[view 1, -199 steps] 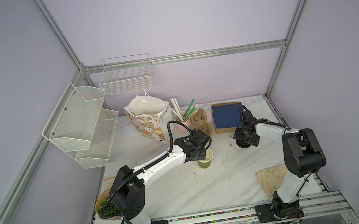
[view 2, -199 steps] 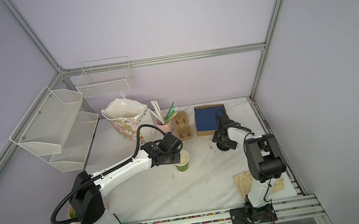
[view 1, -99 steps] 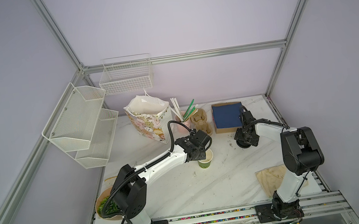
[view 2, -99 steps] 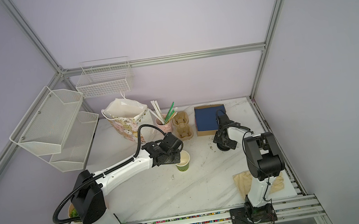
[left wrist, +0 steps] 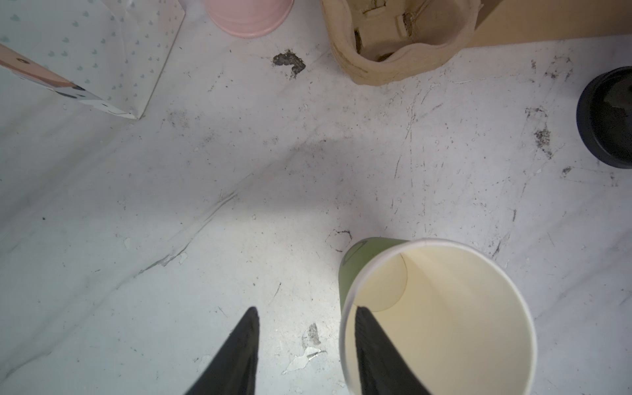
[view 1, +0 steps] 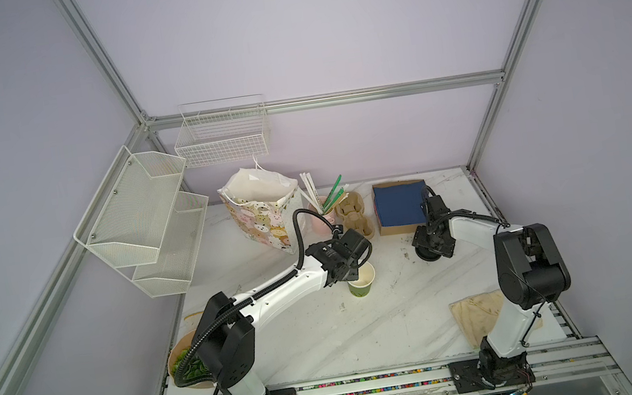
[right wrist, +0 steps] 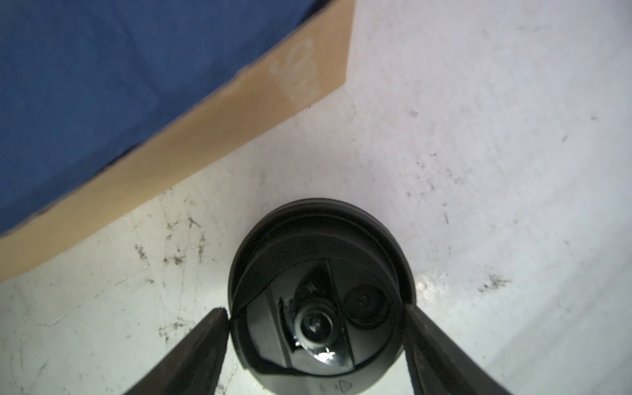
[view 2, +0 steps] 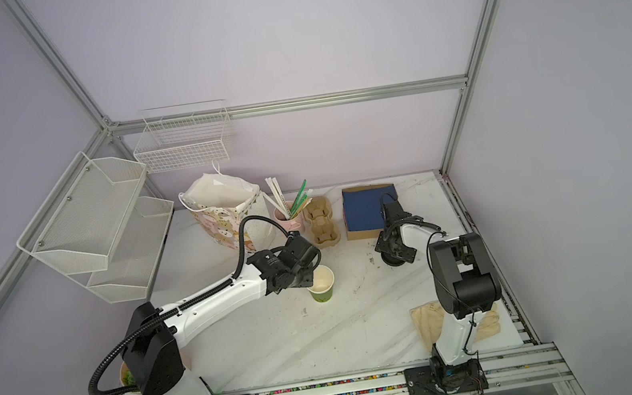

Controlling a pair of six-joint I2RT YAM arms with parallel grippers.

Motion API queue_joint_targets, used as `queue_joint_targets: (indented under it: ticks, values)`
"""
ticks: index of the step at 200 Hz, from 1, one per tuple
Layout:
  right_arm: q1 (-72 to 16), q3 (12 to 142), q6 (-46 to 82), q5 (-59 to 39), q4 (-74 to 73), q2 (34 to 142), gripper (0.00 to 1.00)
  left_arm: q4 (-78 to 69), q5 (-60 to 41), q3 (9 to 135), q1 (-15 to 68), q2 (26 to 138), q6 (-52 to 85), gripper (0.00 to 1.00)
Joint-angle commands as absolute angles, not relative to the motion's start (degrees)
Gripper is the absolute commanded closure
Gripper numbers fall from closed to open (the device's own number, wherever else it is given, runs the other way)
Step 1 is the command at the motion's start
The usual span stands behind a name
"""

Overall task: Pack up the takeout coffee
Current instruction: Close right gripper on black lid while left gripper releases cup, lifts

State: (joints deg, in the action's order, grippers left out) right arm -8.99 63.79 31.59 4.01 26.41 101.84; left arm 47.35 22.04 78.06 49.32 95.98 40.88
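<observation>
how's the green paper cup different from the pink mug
The green paper cup is empty; the pink mug holds straws. The green paper cup stands mid-table with one of the fingers of the left gripper inside its rim; the pink mug sits at the back between the patterned bag and the pulp tray, untouched. Both stand upright and open-topped.

1 green paper cup (view 1: 361, 282), 1 pink mug (view 1: 321, 223), 1 pulp cup tray (view 1: 354, 216), 1 gift bag (view 1: 263, 222), 1 black lid (right wrist: 318, 239), 1 cardboard box (view 1: 394, 230), 1 wire basket (view 1: 222, 140), 1 mesh shelf (view 1: 146, 222).

Lilac walls (view 1: 302, 20), white marble tabletop (view 1: 325, 331).
</observation>
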Motion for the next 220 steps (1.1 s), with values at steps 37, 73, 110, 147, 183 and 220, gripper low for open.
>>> queue_joint_targets:
  ticks: [37, 73, 110, 147, 183, 220]
  values:
    - [-8.72, 63.39, 31.17, 4.26, 26.72, 102.99, 0.17, 47.96, 28.19, 80.67, 48.81, 90.22, 37.65, 0.18]
    - [-8.78, 63.68, 31.03, 5.09, 27.38, 103.63, 0.16, 47.98, 29.73, 79.91, 47.67, 87.55, 35.53, 0.13]
    - [-8.79, 63.69, 30.77, 5.03, 27.41, 103.8, 0.21, 47.94, 30.58, 78.69, 46.57, 85.4, 34.54, 0.1]
    - [-8.83, 63.48, 30.19, 4.65, 27.49, 102.54, 0.24, 47.95, 31.63, 77.7, 44.98, 82.96, 33.57, 0.04]
    - [-8.98, 62.57, 29.71, 4.41, 27.86, 99.67, 0.24, 47.26, 32.98, 76.59, 41.54, 78.0, 30.98, 0.0]
    - [-10.42, 60.78, 29.59, 3.34, 28.08, 94.68, 0.27, 45.63, 31.67, 74.08, 36.58, 72.5, 28.35, 0.0]
